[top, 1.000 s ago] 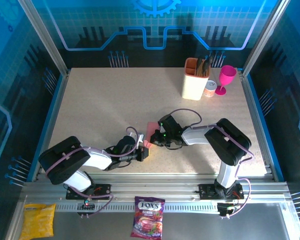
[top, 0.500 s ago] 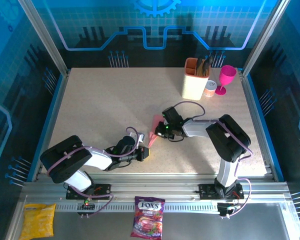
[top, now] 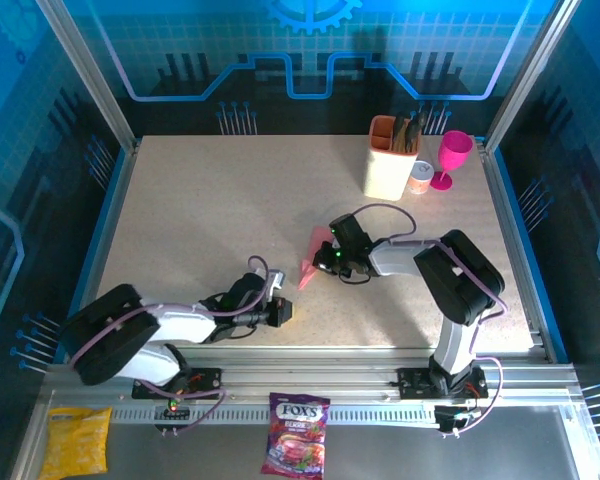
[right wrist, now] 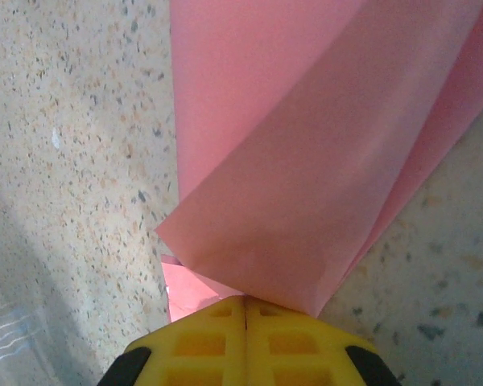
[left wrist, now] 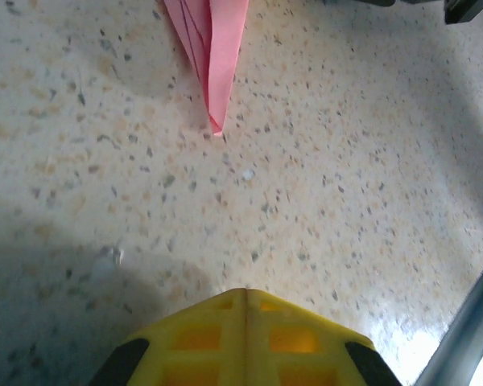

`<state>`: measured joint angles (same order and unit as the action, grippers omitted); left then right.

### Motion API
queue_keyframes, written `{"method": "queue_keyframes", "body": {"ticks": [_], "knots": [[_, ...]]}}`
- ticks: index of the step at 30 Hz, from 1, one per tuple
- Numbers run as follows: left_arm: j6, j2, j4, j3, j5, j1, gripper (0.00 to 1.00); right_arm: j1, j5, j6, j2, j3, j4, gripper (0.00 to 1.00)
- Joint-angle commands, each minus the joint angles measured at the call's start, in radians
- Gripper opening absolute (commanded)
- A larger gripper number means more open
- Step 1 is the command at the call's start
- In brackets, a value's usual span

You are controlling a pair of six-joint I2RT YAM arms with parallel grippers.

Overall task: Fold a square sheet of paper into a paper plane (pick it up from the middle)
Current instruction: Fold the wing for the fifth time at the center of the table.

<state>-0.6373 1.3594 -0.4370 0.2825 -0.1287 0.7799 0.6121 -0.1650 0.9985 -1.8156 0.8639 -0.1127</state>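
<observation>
Right jaws pinching plane [top: 310, 262], FOX'S bag [top: 297, 432] (purple)

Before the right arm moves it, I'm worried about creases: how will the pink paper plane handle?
Probably floppy: the paper plane shows thin layers fanning apart beyond the right gripper pinching it. It is likely very light, so quick moves may make it flutter. Its slim nose looks easy to crumple if pushed into the table.
</observation>
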Motion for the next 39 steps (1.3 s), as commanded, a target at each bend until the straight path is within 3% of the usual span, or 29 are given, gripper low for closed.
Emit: {"method": "queue_keyframes", "body": {"ticks": [1,16,25,39], "knots": [[0.014,-0.090,0.203,0.057,-0.025,0.002,0.00,0.057,0.029,0.050,-0.008,-0.078,0.061,0.00],[0.042,-0.012,0.172,0.119,-0.032,0.004,0.00,0.228,0.065,0.198,0.020,-0.198,-0.057,0.00],[0.064,0.120,0.105,0.111,0.007,0.003,0.00,0.227,0.048,0.193,0.053,-0.199,-0.065,0.00],[0.016,0.219,-0.031,0.000,0.008,0.002,0.00,0.126,-0.038,0.037,0.122,-0.099,-0.070,0.00]]}}
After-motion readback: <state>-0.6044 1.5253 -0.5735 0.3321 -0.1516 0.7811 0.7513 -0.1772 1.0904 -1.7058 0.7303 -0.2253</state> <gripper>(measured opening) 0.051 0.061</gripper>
